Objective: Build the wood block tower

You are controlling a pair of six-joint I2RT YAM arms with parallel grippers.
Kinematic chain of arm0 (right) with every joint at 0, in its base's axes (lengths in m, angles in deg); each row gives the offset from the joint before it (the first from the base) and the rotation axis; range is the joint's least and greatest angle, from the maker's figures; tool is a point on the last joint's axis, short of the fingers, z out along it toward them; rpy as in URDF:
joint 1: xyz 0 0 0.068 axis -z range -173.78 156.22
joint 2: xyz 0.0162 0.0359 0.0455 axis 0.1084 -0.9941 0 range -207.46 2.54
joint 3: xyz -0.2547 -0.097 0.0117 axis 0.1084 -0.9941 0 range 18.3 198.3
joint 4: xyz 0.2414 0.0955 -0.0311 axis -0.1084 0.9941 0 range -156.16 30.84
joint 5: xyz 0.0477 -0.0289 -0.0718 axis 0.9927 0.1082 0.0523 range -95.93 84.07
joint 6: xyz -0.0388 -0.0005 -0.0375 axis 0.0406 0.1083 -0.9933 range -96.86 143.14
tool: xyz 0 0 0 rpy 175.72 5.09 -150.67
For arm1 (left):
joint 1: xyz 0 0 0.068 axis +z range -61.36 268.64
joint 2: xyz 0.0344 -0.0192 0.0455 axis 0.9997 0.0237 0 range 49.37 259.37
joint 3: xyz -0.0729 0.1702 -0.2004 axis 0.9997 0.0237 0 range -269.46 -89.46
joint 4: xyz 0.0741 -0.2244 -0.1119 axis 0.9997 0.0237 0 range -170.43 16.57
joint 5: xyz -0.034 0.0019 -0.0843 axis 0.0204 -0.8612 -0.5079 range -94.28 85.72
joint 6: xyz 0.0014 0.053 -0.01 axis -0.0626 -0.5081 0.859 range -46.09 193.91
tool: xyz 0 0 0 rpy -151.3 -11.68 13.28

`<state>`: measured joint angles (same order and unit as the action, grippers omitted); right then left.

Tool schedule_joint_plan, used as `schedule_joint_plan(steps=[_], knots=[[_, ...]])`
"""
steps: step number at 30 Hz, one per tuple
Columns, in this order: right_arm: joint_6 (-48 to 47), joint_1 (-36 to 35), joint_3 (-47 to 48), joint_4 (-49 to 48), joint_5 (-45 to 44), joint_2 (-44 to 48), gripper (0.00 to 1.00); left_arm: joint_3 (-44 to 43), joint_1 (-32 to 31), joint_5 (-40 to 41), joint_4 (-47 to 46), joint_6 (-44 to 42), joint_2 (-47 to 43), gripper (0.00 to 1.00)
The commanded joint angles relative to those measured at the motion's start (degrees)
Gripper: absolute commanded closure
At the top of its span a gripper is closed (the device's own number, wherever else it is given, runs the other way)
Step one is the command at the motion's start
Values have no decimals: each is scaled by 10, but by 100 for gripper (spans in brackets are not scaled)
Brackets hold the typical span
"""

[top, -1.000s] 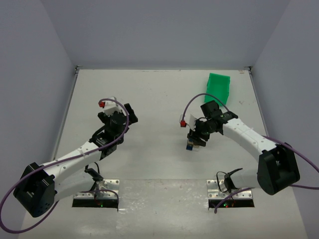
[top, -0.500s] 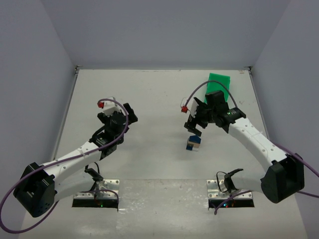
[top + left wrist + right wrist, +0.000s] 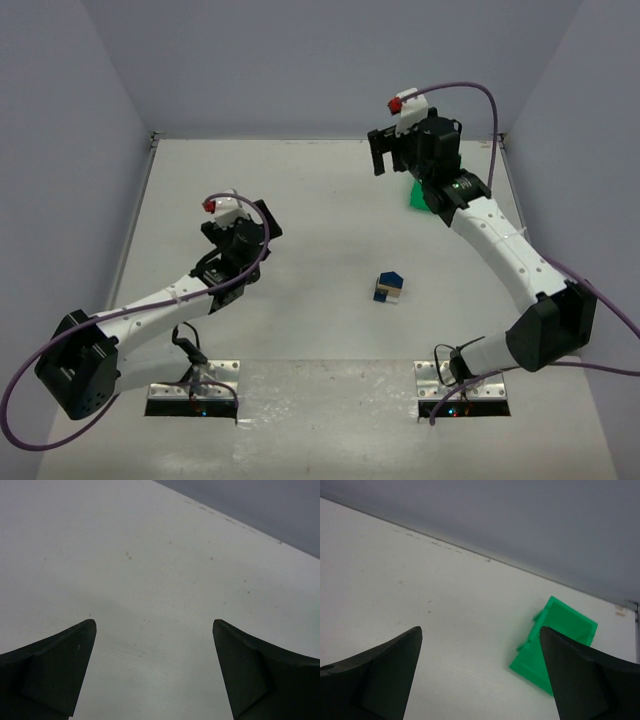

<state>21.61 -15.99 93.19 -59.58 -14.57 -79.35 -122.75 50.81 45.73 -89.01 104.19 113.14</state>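
The block tower (image 3: 389,287) stands mid-surface (image 3: 300,180), blue wedge on top, seemingly finished; left tool (image 3: 154,627) and right tool (image 3: 480,630) gape wide, empty, well away; next, probably just parking the arms

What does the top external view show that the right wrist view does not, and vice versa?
Only the top external view shows the wood block tower standing alone mid-table, and the left claw. Only the right wrist view shows most of the green bin; from above, the right arm hides most of it. Both show the white table, the grey back wall, and the right claw open and empty.
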Motion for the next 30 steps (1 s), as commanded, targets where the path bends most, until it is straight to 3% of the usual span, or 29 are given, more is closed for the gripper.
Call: schedule_joint_plan(steps=[1, 4, 9, 14, 20, 30], knots=[[219, 28, -39, 39, -126, 21, 1, -7, -4, 37, -30, -23, -29, 0], [276, 51, -129, 50, -97, 64, 1, 27, -3, 47, -42, -18, -53, 0], [353, 70, -331, 57, -146, 149, 1, 81, -3, -7, -79, -7, -95, 0], [393, 70, -457, 60, -166, 228, 1, 96, -3, -2, -69, 14, -124, 0], [418, 70, -479, 64, -171, 312, 1, 107, -3, -11, -79, 7, -127, 0], [462, 70, -521, 65, -250, 394, 1, 110, -3, -12, -79, 5, -136, 0]])
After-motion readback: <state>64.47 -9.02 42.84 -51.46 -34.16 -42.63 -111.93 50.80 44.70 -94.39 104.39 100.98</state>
